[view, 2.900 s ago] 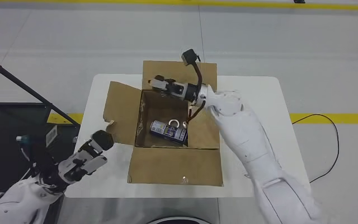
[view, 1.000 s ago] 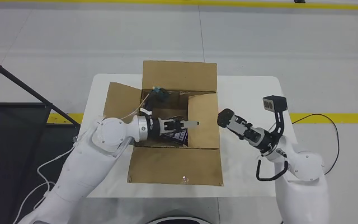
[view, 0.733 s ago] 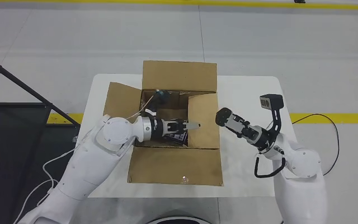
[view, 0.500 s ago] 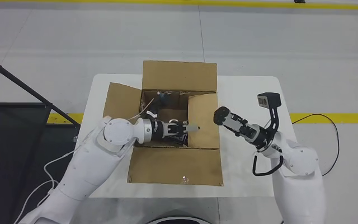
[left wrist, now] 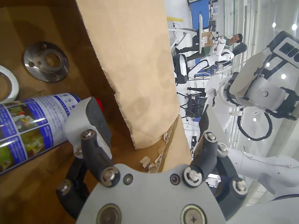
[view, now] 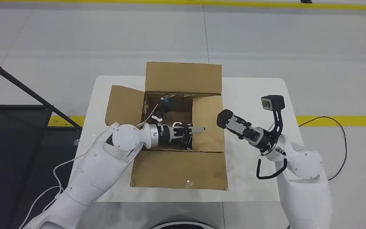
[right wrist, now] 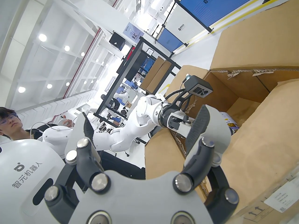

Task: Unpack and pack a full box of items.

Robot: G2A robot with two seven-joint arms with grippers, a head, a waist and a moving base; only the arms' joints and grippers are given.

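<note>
left gripper is spread wide, nothing held, box flap straddled; can lies just beside its inner finger; right gripper is spread wide, nothing held.

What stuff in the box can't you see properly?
1. Tape roll, left wrist view: cut off by the picture's edge.
2. Spray can, left wrist view: cap mostly behind a finger of the left gripper, other end cut off.
3. Box inside, top view: partly covered by the left gripper.
</note>
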